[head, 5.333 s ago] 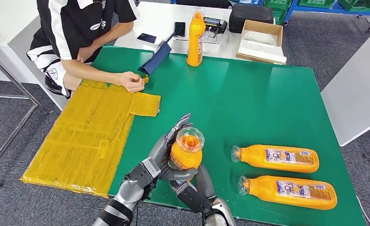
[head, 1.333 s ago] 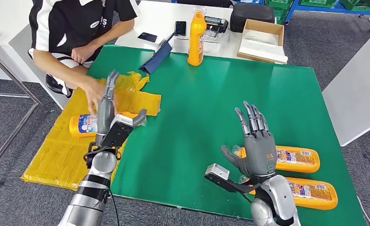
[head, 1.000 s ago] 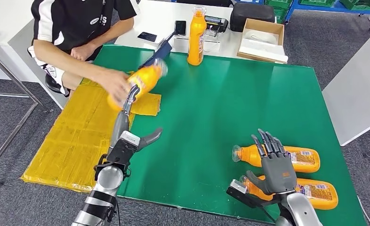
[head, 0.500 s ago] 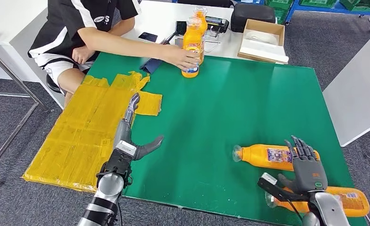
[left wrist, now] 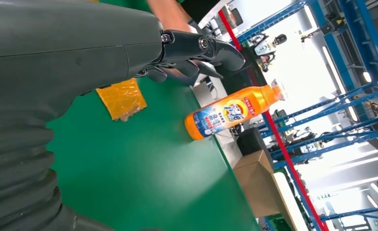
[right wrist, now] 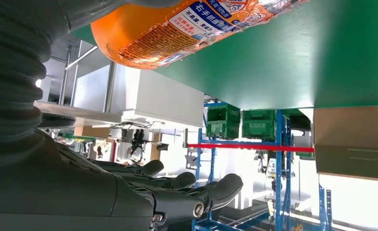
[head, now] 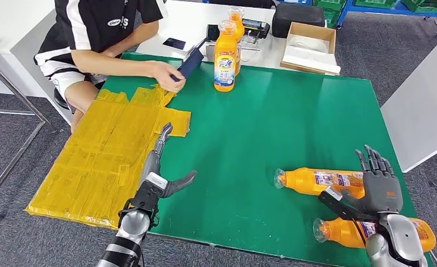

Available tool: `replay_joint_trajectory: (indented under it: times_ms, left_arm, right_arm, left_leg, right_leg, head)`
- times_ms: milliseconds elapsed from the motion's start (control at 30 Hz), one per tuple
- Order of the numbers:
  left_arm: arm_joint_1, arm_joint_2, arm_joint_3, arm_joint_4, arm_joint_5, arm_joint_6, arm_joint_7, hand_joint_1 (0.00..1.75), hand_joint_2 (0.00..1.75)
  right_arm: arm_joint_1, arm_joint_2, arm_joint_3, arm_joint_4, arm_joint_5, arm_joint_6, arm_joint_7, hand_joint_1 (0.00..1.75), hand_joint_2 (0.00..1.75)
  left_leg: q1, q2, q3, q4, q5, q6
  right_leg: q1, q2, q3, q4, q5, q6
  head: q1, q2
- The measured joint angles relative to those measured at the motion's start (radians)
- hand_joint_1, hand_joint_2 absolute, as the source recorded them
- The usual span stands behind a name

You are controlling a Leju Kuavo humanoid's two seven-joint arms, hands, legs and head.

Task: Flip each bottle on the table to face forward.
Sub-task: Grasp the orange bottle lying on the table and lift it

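Far left, a yellow sheet (head: 102,156) is seen spread over the near-left part of the green table (head: 272,128), and a seated person's hand (head: 166,75) is laid on a dark blue pouch (head: 189,64) at the far edge. Next along, the left hand (head: 159,167) is held out over the table edge, fingers straight and apart, thumb out to the side, nothing gripped. Past its dark fingers (left wrist: 196,48), the left wrist view gives what the head view leaves small: the front label of the upright bottle (head: 225,55) is picked out in blue and white. A second bottle (head: 236,15) is seen just behind it. Further right, two lying bottles are seen on their sides, caps leftward. The nearer lying bottle (head: 344,231) is partly covered by the right hand (head: 380,189), raised, fingers spread, empty. In the right wrist view the farther lying bottle's base and printed label are shown close up above the extended fingers (right wrist: 187,185).
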Motion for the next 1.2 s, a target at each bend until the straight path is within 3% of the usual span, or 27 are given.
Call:
replay_joint_trajectory:
  times_ms: [400, 633, 900, 933, 1033, 1067, 1200]
  left_arm:
    - [0.002, 0.000, 0.008, 0.028, 0.014, -0.006, -0.004, 0.00, 1.75]
    - [0.000, 0.000, 0.010, 0.040, 0.042, -0.044, -0.025, 0.00, 1.75]
    - [-0.004, 0.000, 0.001, 0.048, 0.073, -0.069, -0.037, 0.00, 1.75]
    - [-0.003, 0.000, -0.002, 0.048, 0.075, -0.072, -0.037, 0.00, 1.75]
    - [-0.001, 0.000, -0.009, 0.048, 0.079, -0.076, -0.038, 0.00, 1.75]
    - [-0.001, 0.000, -0.012, 0.048, 0.081, -0.077, -0.038, 0.00, 1.75]
    - [0.006, -0.001, -0.018, 0.048, 0.087, -0.084, -0.038, 0.00, 1.75]
  right_arm:
    - [-0.026, 0.002, 0.000, 0.058, 0.030, 0.001, 0.006, 0.00, 1.75]
    - [-0.016, -0.034, 0.035, 0.156, -0.002, 0.167, -0.059, 0.00, 1.75]
    - [-0.059, -0.068, 0.091, 0.268, 0.016, 0.186, -0.055, 0.01, 1.75]
    - [-0.068, -0.069, 0.097, 0.283, 0.019, 0.186, -0.051, 0.11, 1.75]
    - [-0.090, -0.069, 0.113, 0.326, 0.031, 0.178, -0.036, 0.65, 1.75]
    - [-0.097, -0.069, 0.118, 0.342, 0.038, 0.168, -0.030, 0.73, 1.75]
    - [-0.124, -0.067, 0.138, 0.399, 0.063, 0.121, -0.004, 0.73, 1.75]
  left_leg:
    - [0.000, 0.000, 0.000, 0.000, 0.000, 0.000]
    - [0.000, -0.001, 0.000, 0.000, 0.000, 0.000]
    - [0.000, 0.004, 0.007, 0.000, -0.003, 0.001]
    - [0.000, 0.006, 0.009, 0.000, -0.004, 0.001]
    - [0.000, 0.008, 0.014, 0.000, -0.008, 0.003]
    - [0.000, 0.008, 0.016, -0.001, -0.008, 0.003]
    - [0.001, 0.008, 0.019, -0.001, -0.008, 0.004]
  right_leg:
    - [0.000, 0.000, 0.000, 0.000, 0.000, 0.000]
    - [0.000, 0.000, 0.000, 0.000, 0.000, 0.000]
    - [0.000, 0.003, 0.003, -0.001, -0.002, -0.001]
    - [0.000, 0.004, 0.004, -0.001, -0.002, -0.001]
    - [0.000, 0.005, 0.003, -0.002, -0.005, -0.001]
    - [0.000, 0.005, 0.003, -0.002, -0.007, -0.001]
    - [0.000, 0.005, 0.006, -0.002, -0.011, 0.000]
  head:
    - [0.000, 0.000]
    - [0.000, 0.000]
    - [0.000, 0.000]
    - [0.000, 0.000]
    - [0.000, 0.000]
    - [0.000, 0.000]
    - [0.000, 0.000]
